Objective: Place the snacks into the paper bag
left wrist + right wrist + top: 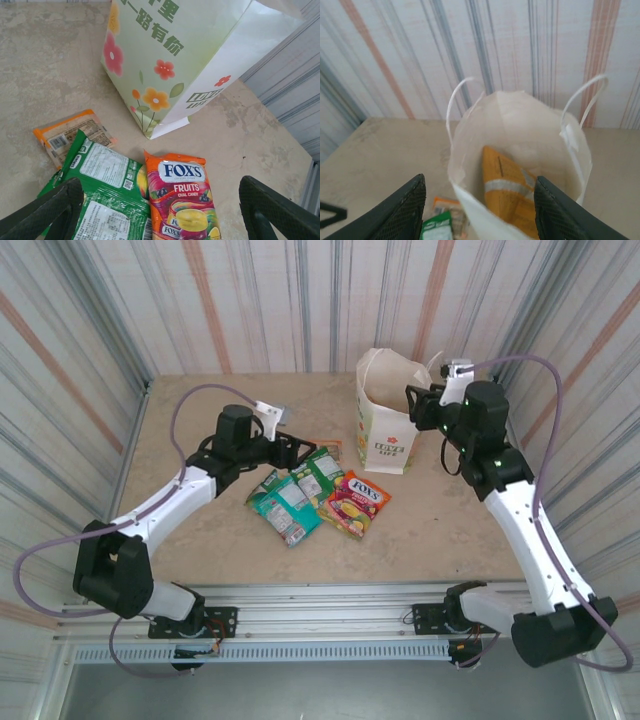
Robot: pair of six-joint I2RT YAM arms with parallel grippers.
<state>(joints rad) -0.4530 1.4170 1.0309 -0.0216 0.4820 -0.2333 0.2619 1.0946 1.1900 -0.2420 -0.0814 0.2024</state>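
Observation:
The paper bag [385, 435] stands upright at the back of the table. My right gripper [418, 406] hangs open just over its mouth; in the right wrist view the fingers [405, 210] straddle the bag [470, 145] with nothing between them. An orange packet [512, 195] lies inside the bag. On the table lie a Fox's packet [353, 503], a teal one [283, 504], some green ones [320, 472] and a tiny orange one [67, 135]. My left gripper [300, 450] hovers open above them, its wide gap [161, 189] over the Fox's packet [182, 200] and green packets [102, 167].
Striped walls close in the table on three sides. The metal rail with both arm bases [320, 615] runs along the near edge. Bare tabletop [200, 420] lies left of the packets and in front of them.

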